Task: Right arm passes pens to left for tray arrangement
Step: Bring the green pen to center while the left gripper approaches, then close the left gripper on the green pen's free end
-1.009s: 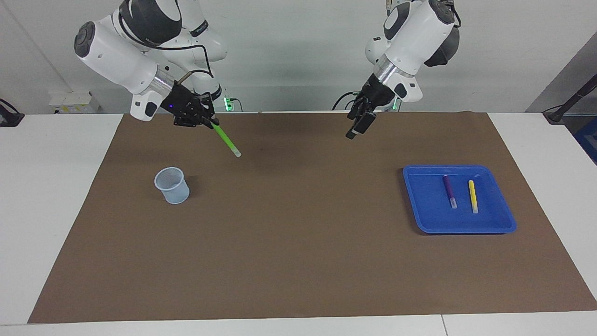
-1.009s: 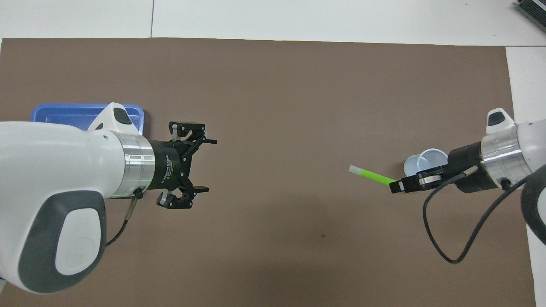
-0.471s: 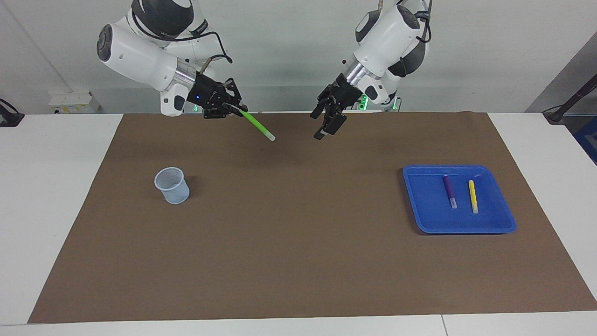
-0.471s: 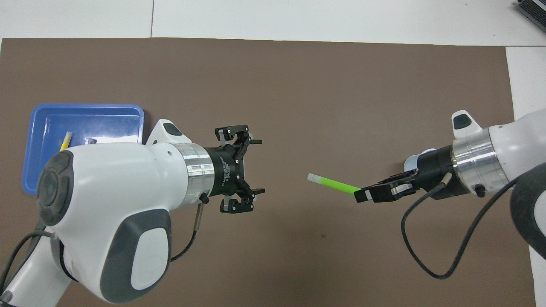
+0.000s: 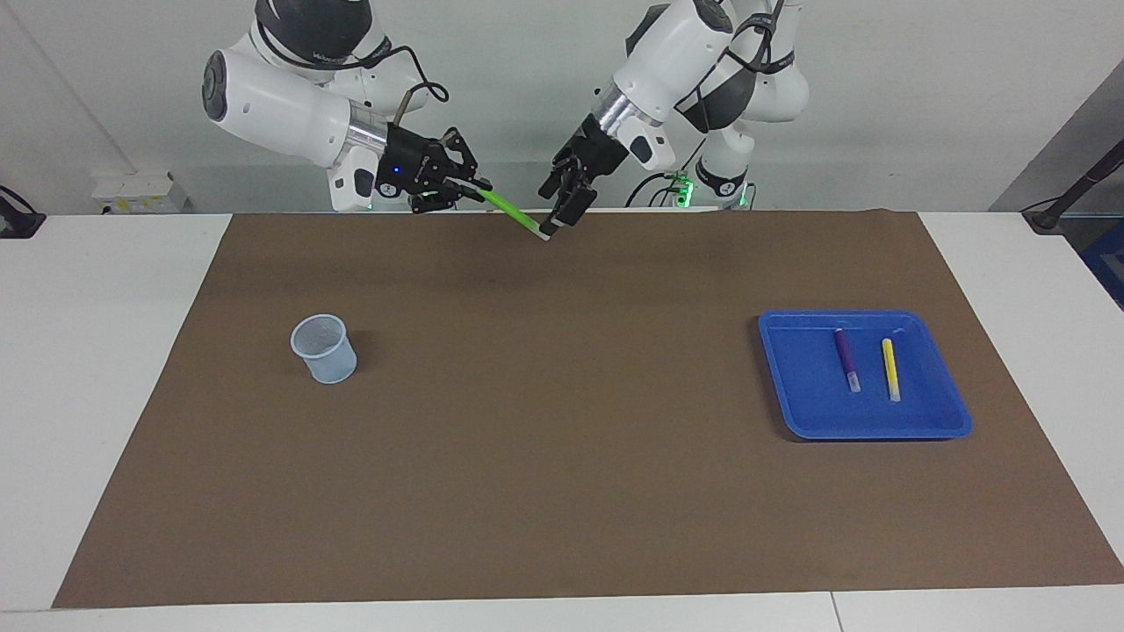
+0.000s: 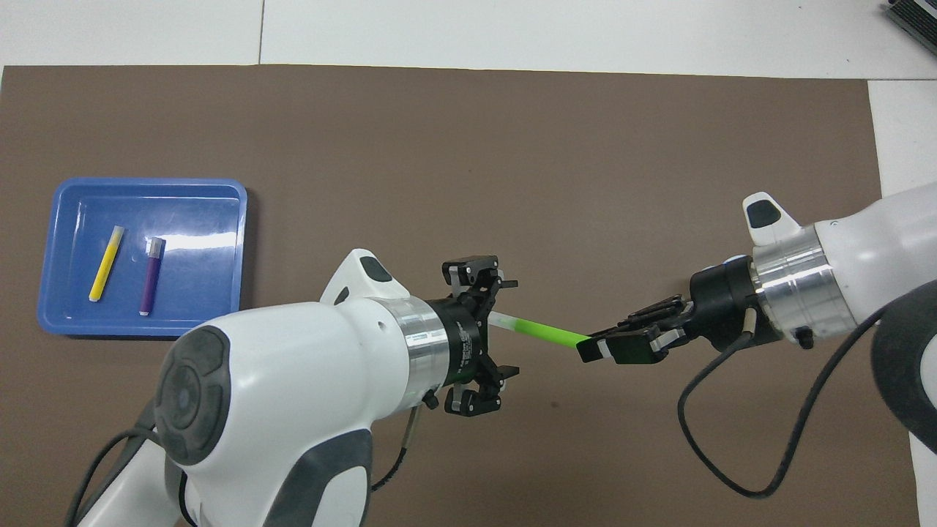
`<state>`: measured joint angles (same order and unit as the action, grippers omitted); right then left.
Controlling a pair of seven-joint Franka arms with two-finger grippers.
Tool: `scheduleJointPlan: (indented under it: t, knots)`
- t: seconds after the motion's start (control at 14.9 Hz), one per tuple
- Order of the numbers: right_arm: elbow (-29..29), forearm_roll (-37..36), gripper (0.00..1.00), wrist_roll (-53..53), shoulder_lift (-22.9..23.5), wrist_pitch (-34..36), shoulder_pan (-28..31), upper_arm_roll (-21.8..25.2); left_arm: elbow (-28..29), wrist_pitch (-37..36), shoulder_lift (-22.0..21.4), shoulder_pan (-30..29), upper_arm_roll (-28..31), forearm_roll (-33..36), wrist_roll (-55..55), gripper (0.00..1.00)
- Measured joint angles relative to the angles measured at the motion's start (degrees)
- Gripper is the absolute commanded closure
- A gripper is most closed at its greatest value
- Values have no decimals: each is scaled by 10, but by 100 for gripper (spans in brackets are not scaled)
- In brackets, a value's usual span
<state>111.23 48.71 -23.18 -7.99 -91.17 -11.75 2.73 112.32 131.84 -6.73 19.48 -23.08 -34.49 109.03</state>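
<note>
My right gripper (image 5: pixel 477 188) (image 6: pixel 602 349) is shut on the green pen (image 5: pixel 514 211) (image 6: pixel 547 334) and holds it up in the air over the middle of the brown mat. The pen's pale end points at my left gripper (image 5: pixel 558 219) (image 6: pixel 509 327). That gripper is open, and the pale end sits between its spread fingers. The blue tray (image 5: pixel 865 427) (image 6: pixel 146 184) lies toward the left arm's end of the table. In it the purple pen (image 5: pixel 847 358) (image 6: pixel 151 277) and the yellow pen (image 5: pixel 890 369) (image 6: pixel 106 252) lie side by side.
A small translucent cup (image 5: pixel 325 349) stands on the brown mat (image 5: pixel 562 491) toward the right arm's end of the table. White tabletop borders the mat at both ends.
Both arms have swung toward each other over the middle of the mat. The green pen's pale end has come in between the left gripper's open fingers. The tray now shows fully from overhead.
</note>
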Motion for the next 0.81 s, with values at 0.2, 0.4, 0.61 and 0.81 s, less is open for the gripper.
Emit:
scheduleJointPlan:
  t: [0.2, 0.4, 0.61, 0.81]
  knots:
    - [-1, 2, 100, -8, 0, 0, -7, 0, -8, 1, 1, 42, -1, 51, 66, 20]
    - [-1, 7, 100, -14, 0, 0, -7, 0, -11, 0, 3, 51, -1, 71, 84, 24]
    - [-1, 16, 100, -14, 0, 1, -7, 0, -11, 0, 5, 51, 1, 77, 84, 46]
    - [-1, 16, 100, -14, 0, 6, -7, 0, -16, -11, 7, 51, 1, 102, 84, 53]
